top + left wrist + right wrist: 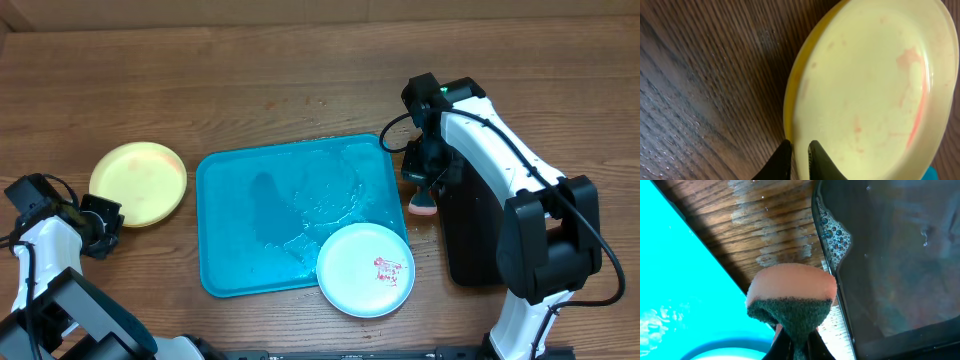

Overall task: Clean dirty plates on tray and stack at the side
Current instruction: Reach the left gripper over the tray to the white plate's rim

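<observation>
Right pincer (795,347) tight on a sponge (790,287) beside the tray (250,210), its long axis left-to-right, slightly tilted.

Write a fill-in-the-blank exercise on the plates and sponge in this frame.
The pale yellow round plastic plate lies on the wooden table, to the ____ of the turquoise rectangular plastic tray.
The pale blue round plastic plate carries a ____ sauce smear.
The right gripper is shut on a pink sponge with a dark ____ scouring pad.
Missing: left; red; green.
</observation>
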Controlling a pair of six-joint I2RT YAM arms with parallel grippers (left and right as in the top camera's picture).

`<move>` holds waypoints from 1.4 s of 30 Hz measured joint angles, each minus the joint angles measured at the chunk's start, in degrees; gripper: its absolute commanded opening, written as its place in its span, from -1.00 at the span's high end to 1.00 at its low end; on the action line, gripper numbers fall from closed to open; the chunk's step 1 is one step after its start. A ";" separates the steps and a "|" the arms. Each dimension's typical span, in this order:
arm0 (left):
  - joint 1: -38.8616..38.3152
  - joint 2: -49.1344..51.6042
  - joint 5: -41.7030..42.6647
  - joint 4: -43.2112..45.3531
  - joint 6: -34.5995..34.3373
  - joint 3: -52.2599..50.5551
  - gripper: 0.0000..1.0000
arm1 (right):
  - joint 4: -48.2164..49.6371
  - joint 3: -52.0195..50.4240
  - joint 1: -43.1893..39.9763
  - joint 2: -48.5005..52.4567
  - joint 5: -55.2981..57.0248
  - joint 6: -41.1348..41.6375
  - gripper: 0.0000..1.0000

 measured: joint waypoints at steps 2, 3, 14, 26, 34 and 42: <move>0.00 0.17 0.00 0.35 0.26 0.00 0.22 | -0.11 0.00 0.00 0.00 -0.02 0.02 0.92; 0.00 0.22 0.02 0.42 0.04 0.00 0.17 | -0.09 0.00 0.00 0.00 0.00 0.02 0.92; -0.83 0.81 3.23 -1.92 1.55 1.53 -0.20 | -0.35 0.00 0.00 0.00 -0.09 -0.15 0.92; -25.03 0.31 3.50 -13.35 17.59 16.13 -0.28 | 0.02 0.00 0.00 0.00 -0.11 -0.13 0.92; -48.87 0.44 3.78 -20.22 27.36 16.09 -0.32 | 0.02 0.00 0.00 0.00 -0.11 -1.01 0.92; -67.30 3.87 5.92 -26.51 25.49 16.06 -0.04 | 0.00 0.00 0.00 0.00 -0.13 -1.29 0.92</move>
